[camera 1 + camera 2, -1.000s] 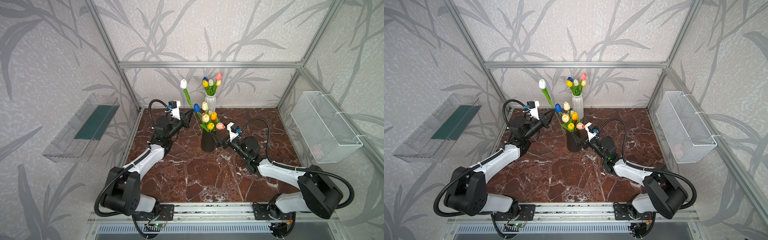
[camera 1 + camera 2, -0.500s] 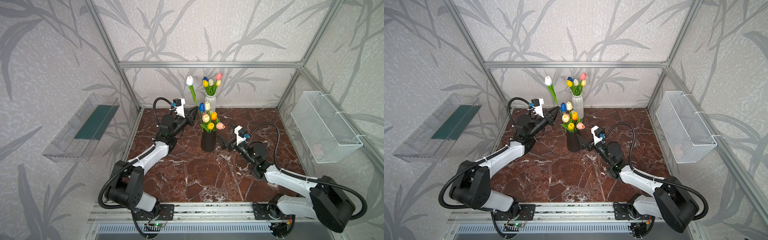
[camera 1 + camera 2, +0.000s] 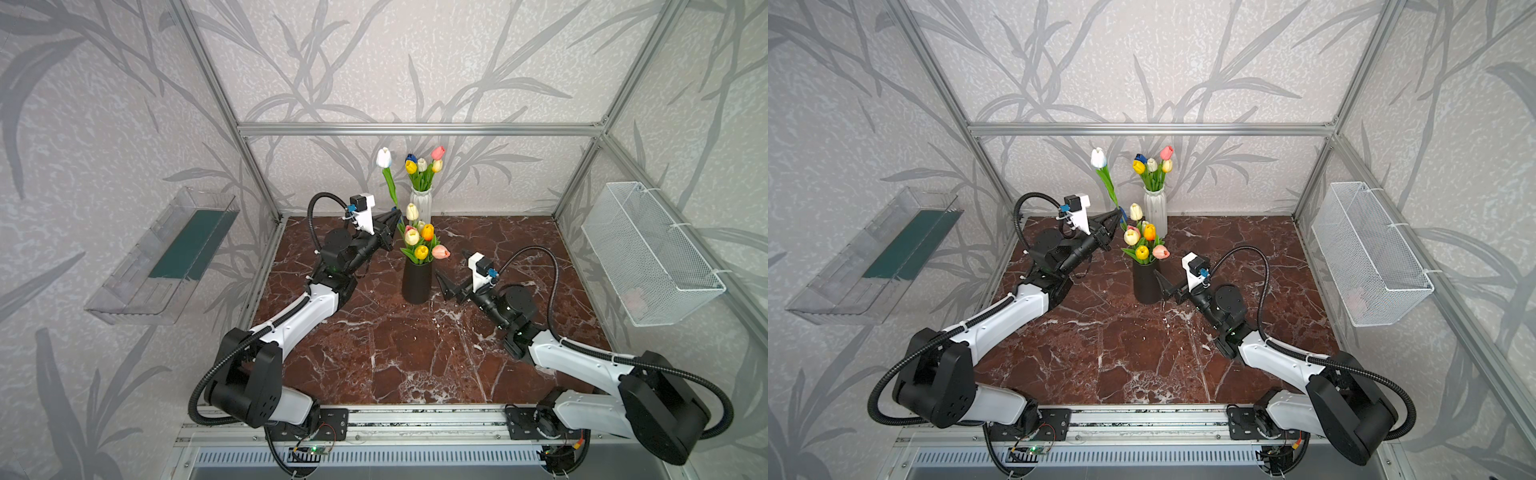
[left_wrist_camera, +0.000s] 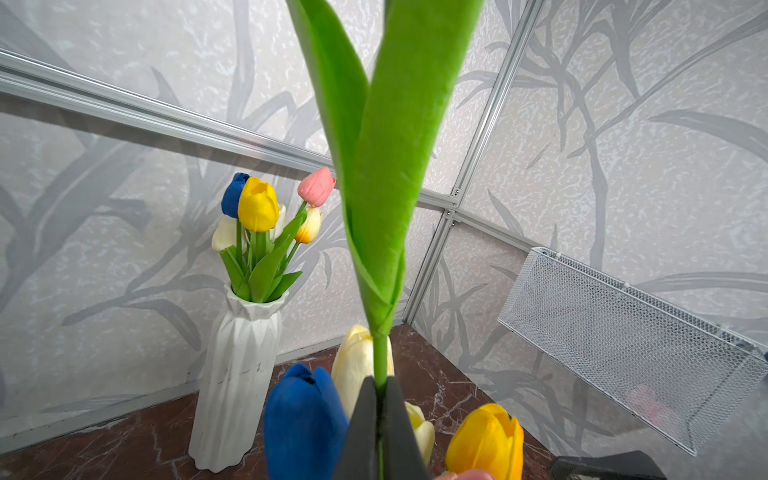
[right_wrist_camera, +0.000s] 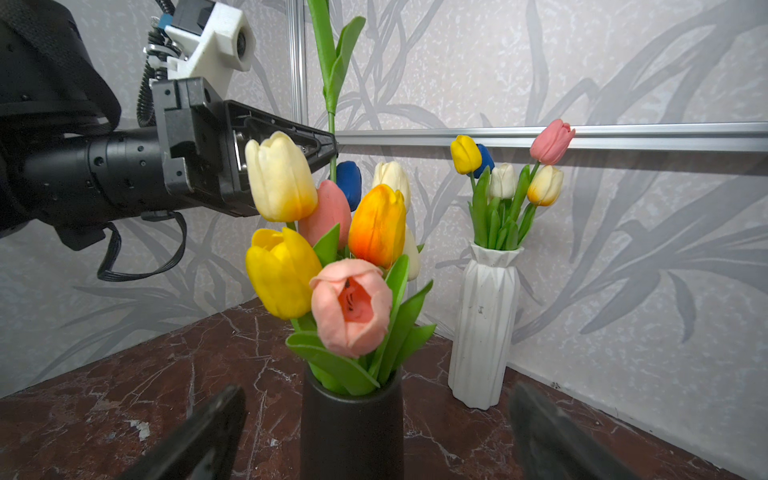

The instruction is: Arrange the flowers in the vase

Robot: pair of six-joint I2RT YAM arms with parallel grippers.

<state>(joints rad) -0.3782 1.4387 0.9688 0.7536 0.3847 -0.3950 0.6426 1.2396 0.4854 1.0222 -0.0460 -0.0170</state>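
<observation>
Carefully: white tulip (image 3: 384, 158) held above the bouquet in the black vase (image 3: 417, 282).
Left fingers (image 4: 361, 424) pinch its stem; right fingers (image 5: 199, 432) hang spread beside that vase. Best carried vertical, clear of other heads.

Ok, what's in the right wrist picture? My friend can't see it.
A black vase full of colourful tulips stands in the middle, ahead of the open right claw. Above the bunch, the left claw pinches one green stem. A white vase with more tulips stands behind, near the wall.
</observation>
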